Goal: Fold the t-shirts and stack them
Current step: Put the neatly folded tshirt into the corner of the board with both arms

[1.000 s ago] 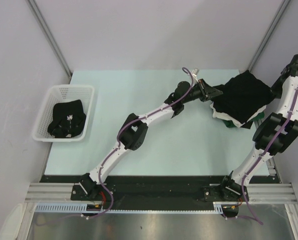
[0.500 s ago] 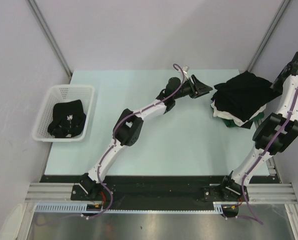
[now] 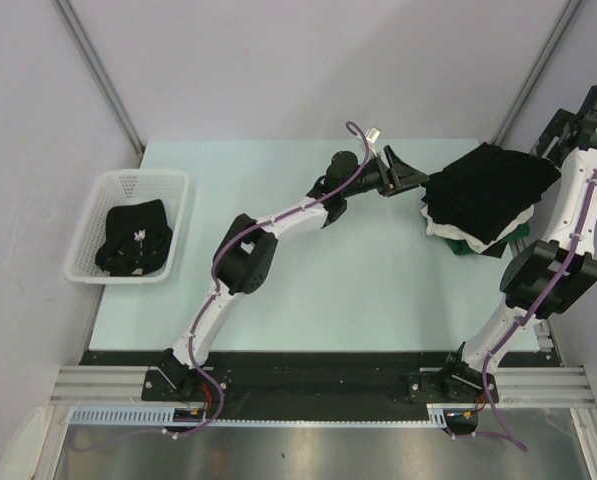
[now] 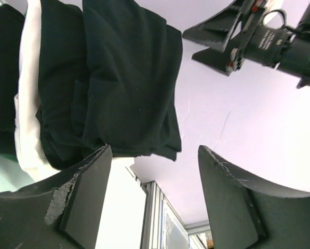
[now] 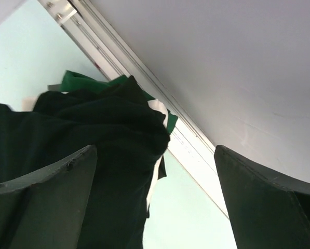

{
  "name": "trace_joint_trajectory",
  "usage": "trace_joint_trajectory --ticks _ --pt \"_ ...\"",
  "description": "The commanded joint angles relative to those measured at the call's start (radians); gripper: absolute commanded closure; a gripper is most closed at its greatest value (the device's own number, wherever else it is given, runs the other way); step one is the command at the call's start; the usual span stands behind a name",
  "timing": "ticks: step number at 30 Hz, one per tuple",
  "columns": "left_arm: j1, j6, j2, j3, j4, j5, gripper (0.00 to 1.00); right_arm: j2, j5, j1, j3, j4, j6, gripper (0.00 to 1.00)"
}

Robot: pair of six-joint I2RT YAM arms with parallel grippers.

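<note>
A stack of folded t-shirts [image 3: 483, 195] lies at the table's back right, black on top with white and green layers beneath. My left gripper [image 3: 410, 178] is open just left of the stack, touching nothing. In the left wrist view the black folds [image 4: 118, 78] and a white layer [image 4: 27, 104] fill the upper left beyond the open left gripper [image 4: 153, 155]. My right gripper [image 3: 556, 138] hangs open by the stack's far right corner. It also shows from the left wrist [image 4: 217, 41]. Between the open right gripper's [image 5: 155, 155] fingers I see black cloth [image 5: 92, 135] and a green edge [image 5: 82, 80].
A white mesh basket [image 3: 143, 176] stands at the table's left edge with a crumpled black t-shirt [image 3: 133, 240] inside. Frame posts and grey walls close in behind the stack. The table's right rail [image 5: 186, 140] runs right beside the stack.
Both grippers have opened and let go of the top black shirt, which now rests on the stack. The left gripper backed off to the left; the right one rose toward the back right corner.
</note>
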Motion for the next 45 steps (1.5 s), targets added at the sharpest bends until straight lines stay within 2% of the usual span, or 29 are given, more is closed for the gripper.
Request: trace_joint_trajectory --ticks 1,7,10,16,18,21,24,31,33,34,36,37,39,40,41,42,45 --pt "-0.002 0.045 -0.123 -0.070 0.068 0.016 0.26 -0.077 0.012 -0.003 0.026 0.033 0.013 0.00" --pt "0.004 0.071 -0.192 -0.155 0.068 0.005 0.13 -0.120 -0.026 0.007 0.056 0.033 0.028 0.00" --pt "0.021 0.111 -0.241 -0.208 0.036 -0.001 0.01 -0.134 -0.055 0.048 0.068 0.037 0.021 0.00" --pt "0.079 0.280 -0.391 -0.292 -0.184 -0.034 0.01 -0.134 -0.066 0.172 0.047 0.063 -0.036 0.00" --pt "0.093 0.385 -0.434 -0.309 -0.317 -0.077 0.00 -0.132 -0.065 0.198 0.035 0.076 -0.050 0.00" --pt "0.117 0.510 -0.531 -0.367 -0.428 -0.108 0.01 -0.134 -0.030 0.252 0.009 0.096 -0.068 0.01" --pt "0.142 0.576 -0.620 -0.458 -0.473 -0.131 0.00 -0.135 0.036 0.303 -0.031 0.123 -0.081 0.00" --pt "0.193 0.685 -0.779 -0.665 -0.499 -0.169 0.01 -0.141 0.009 0.316 -0.126 0.177 -0.079 0.00" --pt "0.209 0.709 -0.815 -0.718 -0.501 -0.170 0.00 -0.147 -0.014 0.318 -0.120 0.188 -0.081 0.06" --pt "0.228 0.716 -0.824 -0.737 -0.501 -0.162 0.00 -0.152 -0.020 0.319 -0.117 0.197 -0.078 0.17" --pt "0.248 0.717 -0.848 -0.790 -0.476 -0.141 0.00 -0.155 -0.019 0.330 -0.100 0.214 -0.077 0.30" --pt "0.268 0.713 -0.855 -0.809 -0.463 -0.130 0.00 -0.155 0.001 0.336 -0.087 0.217 -0.077 0.45" --pt "0.282 0.703 -0.862 -0.861 -0.427 -0.101 0.01 -0.152 0.038 0.362 -0.053 0.224 -0.091 0.62" --pt "0.295 0.697 -0.864 -0.878 -0.413 -0.090 0.01 -0.148 0.072 0.375 -0.045 0.229 -0.102 0.86" --pt "0.300 0.691 -0.862 -0.905 -0.401 -0.076 0.01 -0.144 0.087 0.384 -0.030 0.231 -0.102 0.96" --pt "0.305 0.688 -0.859 -0.915 -0.387 -0.052 0.00 -0.134 0.125 0.401 -0.028 0.231 -0.101 1.00" --pt "0.318 0.670 -0.835 -0.944 -0.367 -0.003 0.00 -0.117 0.162 0.418 -0.036 0.214 -0.131 1.00"
